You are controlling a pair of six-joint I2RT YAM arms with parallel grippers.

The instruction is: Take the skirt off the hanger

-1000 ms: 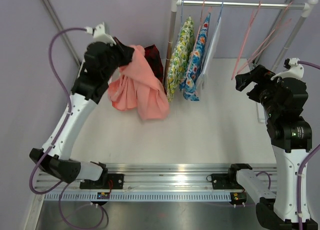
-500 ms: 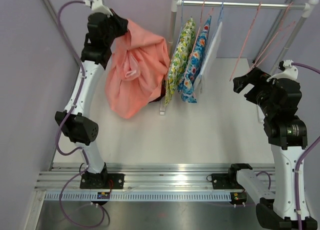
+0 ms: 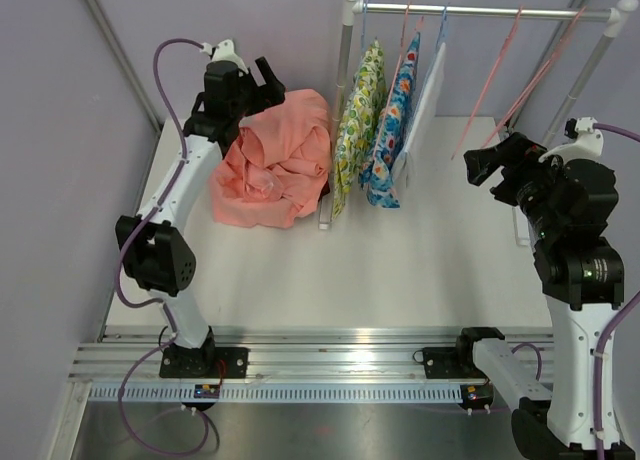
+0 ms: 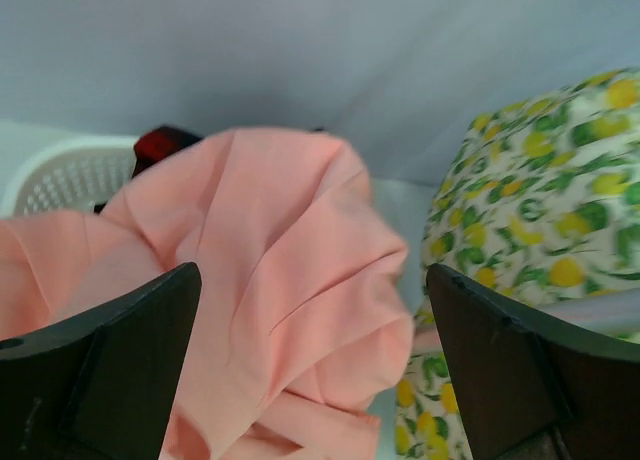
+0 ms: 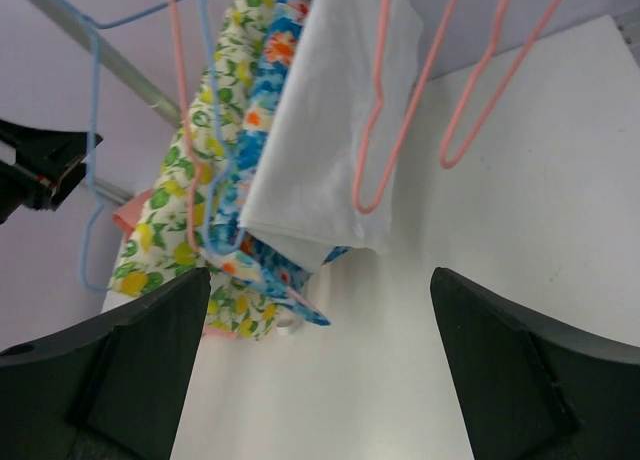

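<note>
Just below the spread left hand (image 3: 267,79) lies the skirt (image 3: 275,160).

white basket (image 4: 60,175) near lemon-print garment (image 4: 535,205) on rail (image 3: 480,10)

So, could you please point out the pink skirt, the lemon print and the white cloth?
pink skirt (image 3: 275,160), top view, middle of the heap.
lemon print (image 3: 357,125), top view, middle of the hanging cloth.
white cloth (image 5: 320,130), right wrist view, its middle.

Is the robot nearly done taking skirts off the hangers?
One's done: the pink skirt lies heaped off the rail, with the left gripper open above it. Nothing is held; the right gripper is open too. To do: the lemon-print, blue flowery and white pieces hang on hangers.
</note>
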